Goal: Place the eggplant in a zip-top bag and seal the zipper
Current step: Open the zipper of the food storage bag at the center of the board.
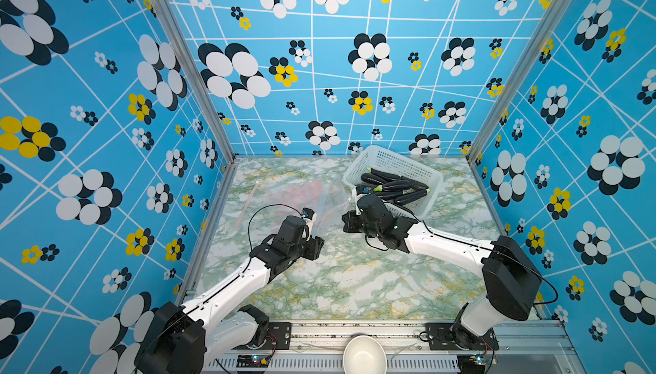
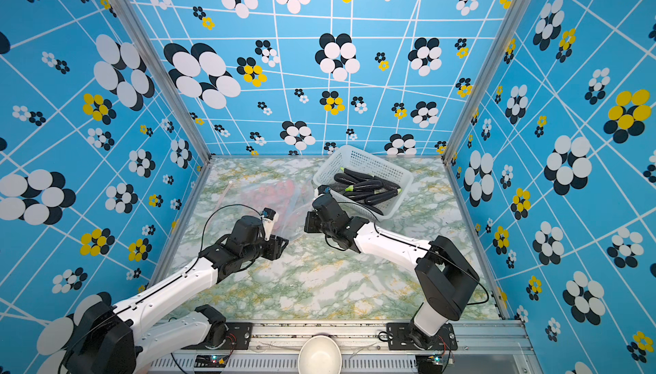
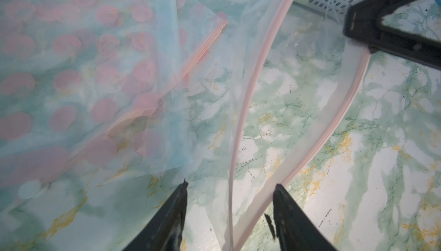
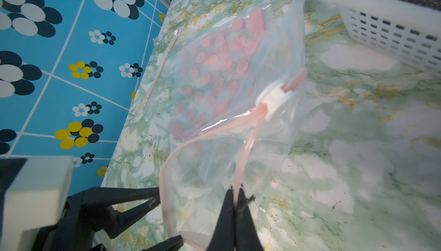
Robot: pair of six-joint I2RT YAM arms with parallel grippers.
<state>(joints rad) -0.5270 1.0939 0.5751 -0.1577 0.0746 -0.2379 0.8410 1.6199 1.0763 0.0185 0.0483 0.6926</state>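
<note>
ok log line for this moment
bag: unsealed | right gripper: shut on its rim | left gripper: open around rim | eggplants: in basket

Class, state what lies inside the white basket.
Several dark eggplants with green stems lie piled in the basket. Its floor beneath them is covered, so anything underneath is hidden.
</note>
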